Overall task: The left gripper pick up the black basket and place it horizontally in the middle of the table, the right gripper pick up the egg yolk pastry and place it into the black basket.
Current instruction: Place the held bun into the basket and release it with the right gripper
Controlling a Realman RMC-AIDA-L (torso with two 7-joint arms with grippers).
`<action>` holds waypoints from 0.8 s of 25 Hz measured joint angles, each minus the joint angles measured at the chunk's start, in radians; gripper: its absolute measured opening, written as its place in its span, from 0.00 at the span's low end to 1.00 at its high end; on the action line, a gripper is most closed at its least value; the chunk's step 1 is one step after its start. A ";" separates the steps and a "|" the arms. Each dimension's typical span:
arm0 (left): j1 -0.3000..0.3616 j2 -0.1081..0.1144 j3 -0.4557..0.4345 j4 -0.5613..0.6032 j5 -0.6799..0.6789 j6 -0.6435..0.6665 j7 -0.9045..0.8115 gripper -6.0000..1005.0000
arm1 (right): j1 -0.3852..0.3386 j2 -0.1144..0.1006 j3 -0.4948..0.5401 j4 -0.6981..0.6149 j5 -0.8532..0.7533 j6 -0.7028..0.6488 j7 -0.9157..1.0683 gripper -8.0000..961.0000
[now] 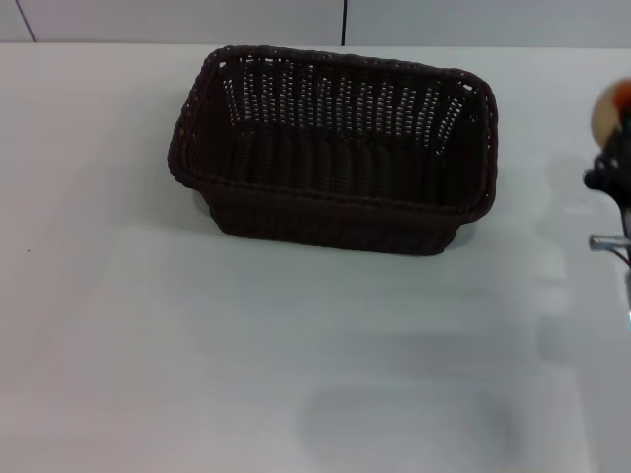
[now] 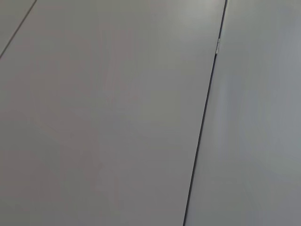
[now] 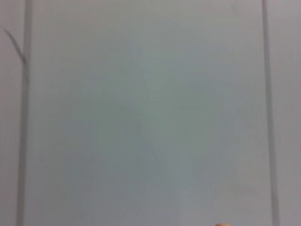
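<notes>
From the head view, the black basket (image 1: 335, 148) sits flat on the white table (image 1: 148, 345), near the middle and a bit toward the far side. It is empty inside. At the far right edge, the right gripper (image 1: 613, 158) pokes into view, held up above the table. The egg yolk pastry (image 1: 611, 110) sits at its tip, so it looks like the gripper is holding it, though most of the claw is cut off. The pastry is well apart from the basket, off to the right. The left gripper is not in this view.

The left wrist view shows only plain grey panels with a dark seam. No basket and no claw, so I cannot tell how the left gripper stands.

The right wrist view shows pale, bare surface. A tiny bit of the pastry (image 3: 222, 224) peeks in at one edge.

The basket part looks done. Now the pastry has to go in. To do it well, the right gripper should carry it high enough to clear the basket rim, stop over the middle, go down low, and then let go gently so it does not roll or bounce out.
</notes>
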 joint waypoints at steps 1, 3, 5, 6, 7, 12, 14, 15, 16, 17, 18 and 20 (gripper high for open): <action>0.001 0.000 0.000 0.000 0.000 0.000 -0.001 0.42 | 0.001 0.000 0.008 0.040 -0.064 -0.005 -0.039 0.07; 0.001 0.000 0.000 0.000 0.000 -0.001 -0.001 0.42 | 0.002 0.000 0.011 0.059 -0.091 -0.005 -0.055 0.07; 0.003 0.000 0.000 0.000 0.000 -0.002 -0.002 0.43 | 0.006 0.003 0.015 0.089 -0.145 0.003 -0.075 0.07; 0.004 0.000 0.000 0.000 0.000 -0.002 -0.003 0.43 | 0.016 0.003 0.015 0.115 -0.189 0.029 -0.079 0.07; 0.004 0.000 0.000 0.000 0.000 -0.002 -0.003 0.43 | 0.016 0.003 0.015 0.115 -0.189 0.029 -0.079 0.07; 0.004 0.000 0.000 0.000 0.000 -0.005 -0.003 0.43 | 0.072 0.006 0.016 0.138 -0.218 0.149 -0.068 0.07; 0.004 0.000 0.000 0.000 -0.002 -0.005 -0.003 0.43 | 0.111 0.008 0.027 0.117 -0.216 0.223 -0.024 0.08; 0.004 0.000 0.000 0.000 -0.002 -0.005 -0.003 0.43 | 0.111 0.008 0.027 0.117 -0.216 0.223 -0.024 0.08; 0.004 0.000 0.000 0.000 -0.003 -0.005 -0.003 0.43 | 0.123 0.008 0.033 0.109 -0.216 0.247 0.001 0.08; 0.004 0.000 0.000 0.000 -0.003 -0.005 -0.003 0.43 | 0.137 0.005 0.040 0.099 -0.218 0.277 0.035 0.08; 0.004 0.000 0.000 0.000 -0.003 -0.005 -0.003 0.43 | 0.145 0.004 0.044 0.094 -0.220 0.295 0.056 0.08; 0.004 0.000 0.000 0.000 -0.004 -0.005 -0.003 0.43 | 0.157 -0.001 0.048 0.090 -0.233 0.327 0.088 0.09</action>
